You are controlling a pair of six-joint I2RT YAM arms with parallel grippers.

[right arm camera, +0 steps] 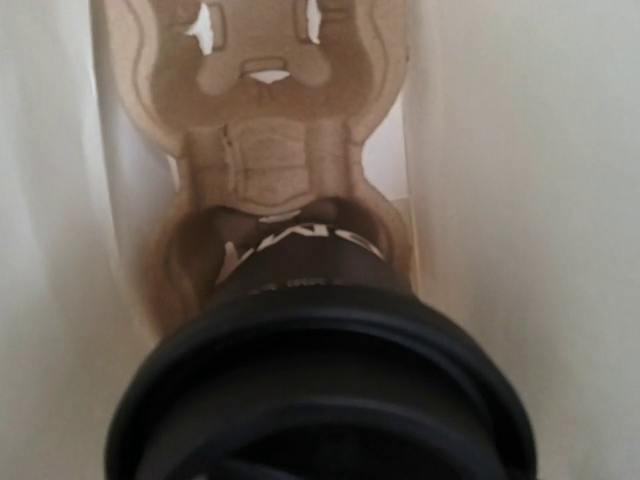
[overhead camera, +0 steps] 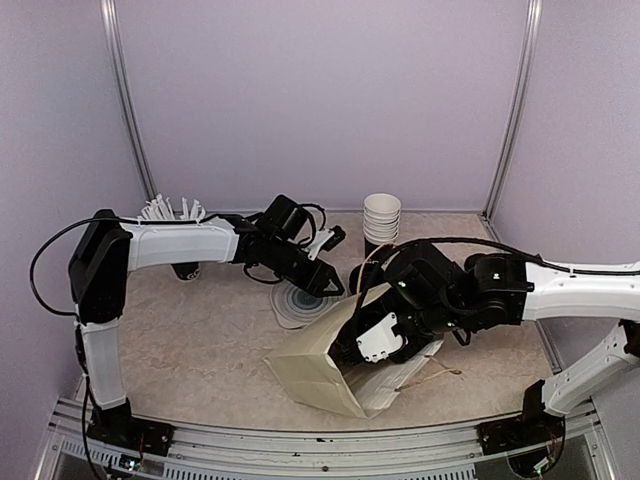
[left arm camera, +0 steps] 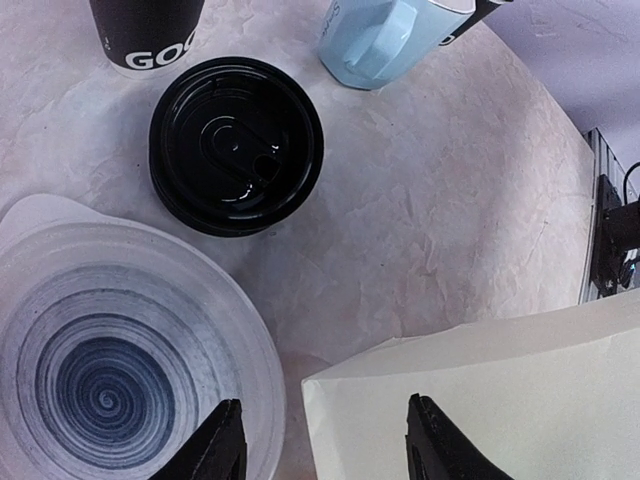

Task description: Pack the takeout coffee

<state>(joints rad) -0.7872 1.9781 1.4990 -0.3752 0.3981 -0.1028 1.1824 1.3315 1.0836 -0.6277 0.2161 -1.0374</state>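
Nearly done, I'd say. The takeout coffee point(right arm camera: 320, 400) is inside the paper bag point(overhead camera: 320, 365). Its lid sits at 6 o'clock in the right wrist view, and its base is at a pocket of the pulp carrier point(right arm camera: 265, 150), which runs up to 12. Whether it's seated or only nearly so is hard to say. The bag is tipped at a slant at 6 o'clock on the table point(overhead camera: 200, 340), mouth toward 2. The right arm point(overhead camera: 520, 285) reaches in from 3 o'clock. The right gripper is buried w/ fingers hidden, so I can't tell if it's clamped on the cup or off it. The left gripper point(left arm camera: 325, 445) hangs spread & empty over the bag's edge, beside the plate point(left arm camera: 100, 390).

Left to do, prob.: let go if it hasn't, back the arm out, maybe stand the bag up.

Count:
- Bag: 1.
- Carrier: 1.
- Lidded lettered cup in the bag: 1.
- Other round black lid point(left arm camera: 236, 145): 1, out on the table at 11 o'clock in the left wrist view. It's seen from above, so what's under it is unclear.
- Lettered black cup point(left arm camera: 145, 30): 1, beyond that lid, top cropped.
- Blue mug point(left arm camera: 380, 40): 1, at 12–1.
- Plate: 1, at 8.
- Stack of white cups point(overhead camera: 381, 215): 1, at 12–1 in the top view, too small to count indiv.
- Stick-filled cup point(overhead camera: 175, 212): 1, at 10.
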